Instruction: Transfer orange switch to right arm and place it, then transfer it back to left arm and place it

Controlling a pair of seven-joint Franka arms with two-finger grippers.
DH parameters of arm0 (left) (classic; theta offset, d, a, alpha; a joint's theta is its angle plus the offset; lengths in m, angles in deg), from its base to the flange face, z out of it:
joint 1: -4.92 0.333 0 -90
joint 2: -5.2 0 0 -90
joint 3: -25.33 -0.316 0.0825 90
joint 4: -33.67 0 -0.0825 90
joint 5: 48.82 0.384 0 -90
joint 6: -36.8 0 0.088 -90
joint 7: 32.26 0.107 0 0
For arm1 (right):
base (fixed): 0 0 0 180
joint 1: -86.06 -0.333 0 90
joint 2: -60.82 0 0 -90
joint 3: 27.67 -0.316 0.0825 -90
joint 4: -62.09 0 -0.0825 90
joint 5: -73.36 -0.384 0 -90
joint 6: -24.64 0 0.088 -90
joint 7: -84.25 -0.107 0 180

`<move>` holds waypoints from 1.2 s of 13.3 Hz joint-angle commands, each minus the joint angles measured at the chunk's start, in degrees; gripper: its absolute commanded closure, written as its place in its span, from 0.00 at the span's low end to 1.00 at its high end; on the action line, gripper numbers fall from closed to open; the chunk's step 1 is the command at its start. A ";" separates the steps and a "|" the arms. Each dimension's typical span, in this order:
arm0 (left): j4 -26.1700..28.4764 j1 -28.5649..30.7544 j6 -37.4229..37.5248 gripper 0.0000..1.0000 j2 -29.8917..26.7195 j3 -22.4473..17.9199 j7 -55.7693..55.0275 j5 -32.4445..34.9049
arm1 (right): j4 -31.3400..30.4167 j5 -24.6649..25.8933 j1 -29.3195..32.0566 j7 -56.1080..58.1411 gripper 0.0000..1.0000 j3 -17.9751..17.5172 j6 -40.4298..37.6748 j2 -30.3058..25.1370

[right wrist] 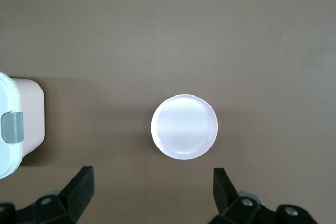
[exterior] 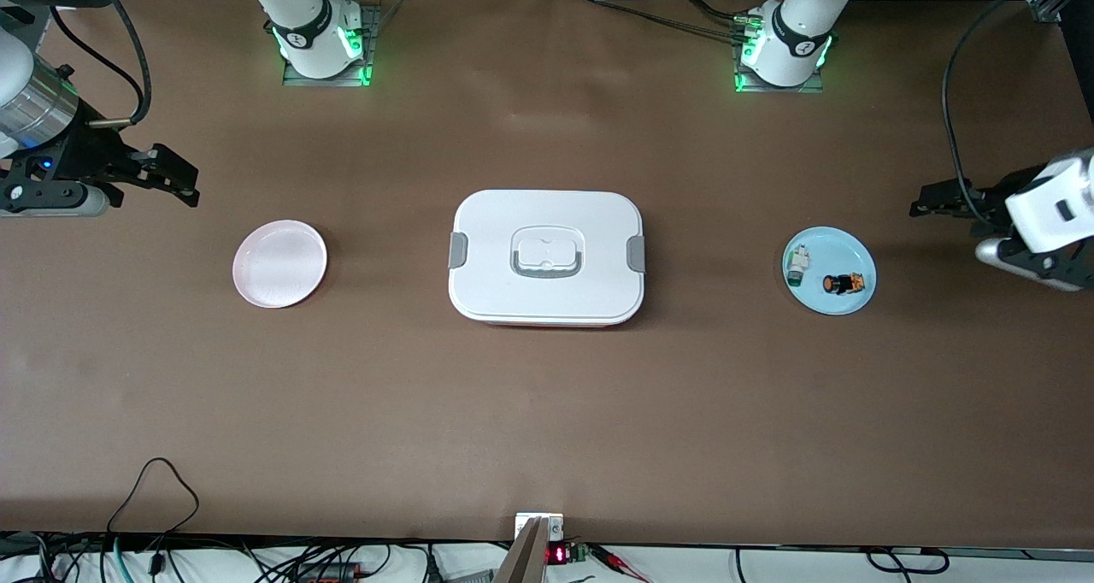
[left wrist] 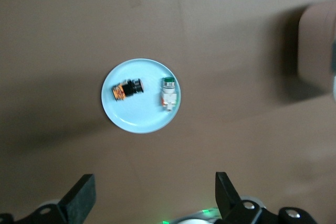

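Observation:
The orange switch [exterior: 843,284] [left wrist: 126,89] lies on its side on a light blue plate [exterior: 833,245] [left wrist: 137,121] toward the left arm's end of the table. The white box [exterior: 547,258] [right wrist: 10,124] stands closed in the middle of the table. My left gripper [exterior: 961,228] [left wrist: 154,182] hangs open over bare table beside the blue plate, holding nothing. Over the right arm's end, my right gripper [exterior: 175,177] [right wrist: 151,176] is open and empty, beside the pink plate [exterior: 279,263] [right wrist: 184,127].
A small white-and-green part [exterior: 797,267] [left wrist: 168,94] shares the blue plate with the switch. The pink plate holds nothing. A black cable loop [exterior: 158,480] lies near the table edge closest to the front camera. The arm bases [exterior: 325,40] [exterior: 791,44] stand along the back edge.

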 commanded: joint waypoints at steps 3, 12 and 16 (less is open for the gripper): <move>-7.46 0.09 6.40 0.00 -0.13 3.92 -12.84 0.56 | 1.05 -1.11 0.24 -0.09 0.00 0.10 -1.59 -0.10; -6.33 -21.07 7.72 0.00 -7.07 -16.27 -12.13 -0.14 | 1.05 -1.11 0.24 -0.18 0.00 0.10 -1.50 -0.10; -1.60 -25.57 5.02 0.00 -10.32 -22.17 -11.69 -1.54 | 1.05 -1.11 0.24 -0.18 0.00 0.10 -1.50 -0.10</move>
